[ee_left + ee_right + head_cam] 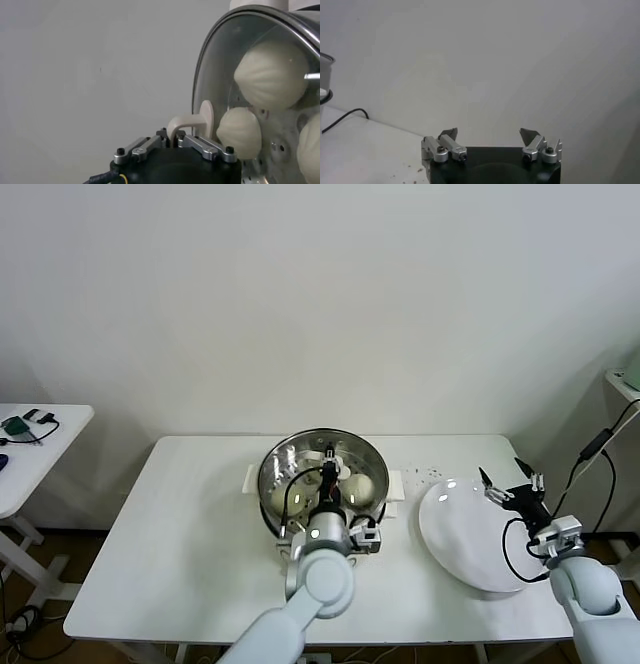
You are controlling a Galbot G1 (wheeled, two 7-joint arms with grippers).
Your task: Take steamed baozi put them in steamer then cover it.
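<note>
The steamer, a shiny steel pot on a white base, stands mid-table. A glass lid with a steel rim lies over it. Through the glass I see three cream-white baozi; two also show in the head view. My left gripper is over the pot's middle, shut on the lid's cream handle; in the left wrist view the gripper pinches the handle's loop. My right gripper is open and empty above the far edge of the white plate; it also shows in the right wrist view.
The white plate lies at the table's right with nothing on it. Dark crumbs are scattered between steamer and plate. A small side table with small items stands at the far left. A black cable hangs at the right.
</note>
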